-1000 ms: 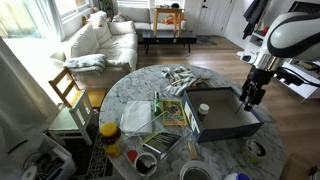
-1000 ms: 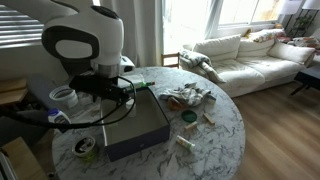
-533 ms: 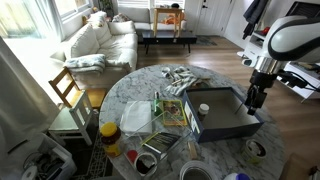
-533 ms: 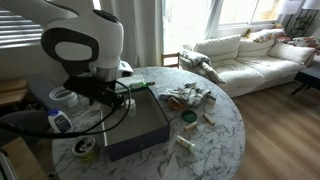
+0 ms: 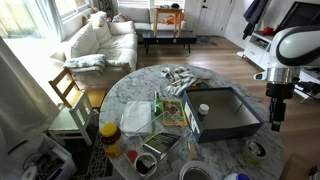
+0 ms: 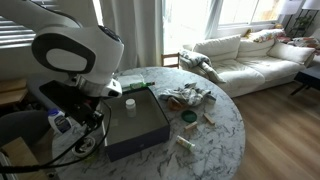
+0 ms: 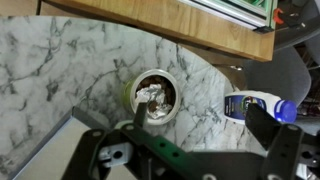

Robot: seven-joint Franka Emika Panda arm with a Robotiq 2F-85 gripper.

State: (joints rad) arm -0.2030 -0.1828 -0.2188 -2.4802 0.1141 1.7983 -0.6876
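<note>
Gripper (image 5: 275,118) swung off the dark grey rectangular box (image 5: 235,116), fingers spread wide, empty. Small round green-sided cup of crumpled foil (image 7: 155,95) sits just ahead of them. Looks light, tippy; pinch across its rim.

Cup (image 7: 155,95) by box (image 5: 222,112), bottle (image 7: 255,105) nr.

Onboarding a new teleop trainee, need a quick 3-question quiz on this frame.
1. True or false: the gripper is clamped on the green-sided cup.
2. What stands beside that cup in the wrist view? A) blue-capped bottle B) red mug C) banana
3. How many things lie in the grey tray?
Key: 1 false, it is open above the cup; 2 A; 3 one, a small white container.
</note>
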